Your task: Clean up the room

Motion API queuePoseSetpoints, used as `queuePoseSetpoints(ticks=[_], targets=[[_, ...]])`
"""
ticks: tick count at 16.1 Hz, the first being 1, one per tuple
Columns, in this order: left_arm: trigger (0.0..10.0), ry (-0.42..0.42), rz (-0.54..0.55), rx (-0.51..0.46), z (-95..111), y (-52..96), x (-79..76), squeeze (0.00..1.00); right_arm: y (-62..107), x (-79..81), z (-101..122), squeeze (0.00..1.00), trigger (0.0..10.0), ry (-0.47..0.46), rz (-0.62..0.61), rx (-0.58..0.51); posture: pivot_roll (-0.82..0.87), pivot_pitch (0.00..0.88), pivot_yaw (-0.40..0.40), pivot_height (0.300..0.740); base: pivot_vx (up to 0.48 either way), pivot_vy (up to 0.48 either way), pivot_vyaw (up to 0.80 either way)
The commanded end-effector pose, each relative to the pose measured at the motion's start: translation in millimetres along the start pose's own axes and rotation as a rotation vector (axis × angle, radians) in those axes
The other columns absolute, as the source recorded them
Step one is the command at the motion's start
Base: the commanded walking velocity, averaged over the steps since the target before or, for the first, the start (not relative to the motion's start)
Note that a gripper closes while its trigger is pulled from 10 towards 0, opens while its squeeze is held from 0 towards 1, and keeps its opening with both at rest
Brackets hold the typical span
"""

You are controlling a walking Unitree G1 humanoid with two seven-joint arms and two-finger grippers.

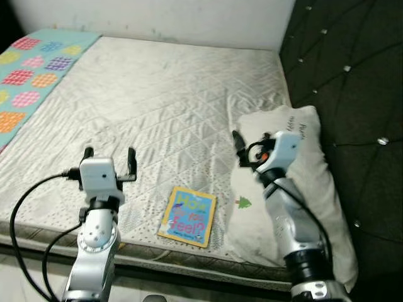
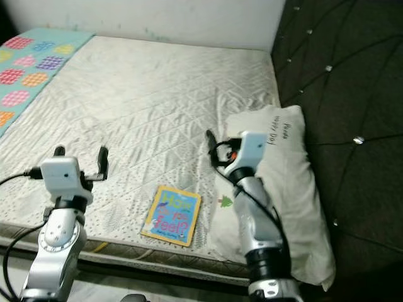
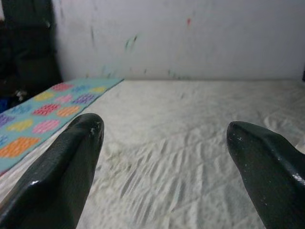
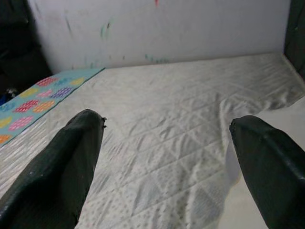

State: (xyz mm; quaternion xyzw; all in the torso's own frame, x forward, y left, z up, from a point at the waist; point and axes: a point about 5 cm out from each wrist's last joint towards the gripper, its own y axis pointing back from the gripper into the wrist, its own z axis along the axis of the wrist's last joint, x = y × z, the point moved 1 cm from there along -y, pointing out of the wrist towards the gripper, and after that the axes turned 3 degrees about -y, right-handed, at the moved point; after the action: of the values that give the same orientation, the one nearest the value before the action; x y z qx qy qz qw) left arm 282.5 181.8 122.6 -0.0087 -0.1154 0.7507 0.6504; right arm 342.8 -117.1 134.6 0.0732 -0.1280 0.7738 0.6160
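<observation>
A small picture book with a blue and yellow cover lies flat on the white quilted mattress, close to its front edge. A white pillow lies to the right of the book, against the headboard. My left gripper is raised over the front left of the mattress, open and holding nothing, left of the book. My right gripper hovers over the pillow's left edge, above and right of the book, open and holding nothing. Both wrist views look across the mattress between spread fingers.
A turquoise blanket with coloured spots covers the bed's far left. A black tufted headboard runs along the right side. A white wall stands behind the bed. The mattress front edge is just before me.
</observation>
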Motion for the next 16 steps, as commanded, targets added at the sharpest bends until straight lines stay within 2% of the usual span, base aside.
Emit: queuePoseSetpoints(ticks=[1, 4, 9, 11, 13, 14, 15, 16], targets=[[10.0, 0.024, -0.039, 0.021, -4.0, 3.8, -3.3, 0.0, 5.6, -7.2, -0.6, 0.0, 10.0, 0.017, -0.025, 0.006, 0.1, 0.08, -0.015, 0.74, 0.0, 0.0, 0.0], [10.0, 0.053, -0.056, 0.028, -5.3, 5.0, -5.8, 0.0, 13.2, -10.8, -5.7, 0.0, 10.0, 0.03, -0.04, 0.03, 0.09, 0.099, -0.023, 0.74, 0.0, 0.0, 0.0], [10.0, 0.101, -0.081, 0.02, -1.6, 0.4, -10.2, 0.0, 12.1, -13.1, -2.2, 0.0, 10.0, 0.036, -0.064, 0.025, 0.09, 0.108, -0.033, 0.74, 0.0, 0.0, 0.0], [10.0, 0.113, -0.085, 0.022, -1.0, 1.4, -11.2, 0.0, 12.8, -19.5, -3.8, 0.0, 10.0, 0.047, -0.111, 0.044, 0.09, 0.117, -0.034, 0.74, 0.0, 0.0, 0.0], [10.0, 0.126, -0.096, 0.022, -0.2, 2.3, -12.1, 0.0, 12.5, -19.7, -5.8, 0.0, 10.0, 0.094, -0.134, 0.056, 0.09, 0.122, -0.033, 0.74, 0.0, 0.0, 0.0], [10.0, 0.132, -0.096, 0.024, -0.1, 2.5, -12.1, 0.0, 12.7, -19.5, -8.7, 0.0, 10.0, 0.167, -0.17, 0.071, 0.09, 0.126, -0.032, 0.74, 0.0, 0.0, 0.0], [10.0, 0.134, -0.095, 0.026, 0.0, 2.5, -12.1, 0.0, 13.1, -18.7, -10.3, 0.0, 10.0, 0.193, -0.176, 0.074, 0.09, 0.126, -0.032, 0.74, 0.0, 0.0, 0.0], [10.0, 0.137, -0.094, 0.025, 1.0, 1.8, -12.7, 0.0, 13.4, -15.4, -10.3, 0.0, 10.0, 0.222, -0.136, 0.051, 0.09, 0.129, -0.032, 0.74, 0.0, 0.274, 0.0]])
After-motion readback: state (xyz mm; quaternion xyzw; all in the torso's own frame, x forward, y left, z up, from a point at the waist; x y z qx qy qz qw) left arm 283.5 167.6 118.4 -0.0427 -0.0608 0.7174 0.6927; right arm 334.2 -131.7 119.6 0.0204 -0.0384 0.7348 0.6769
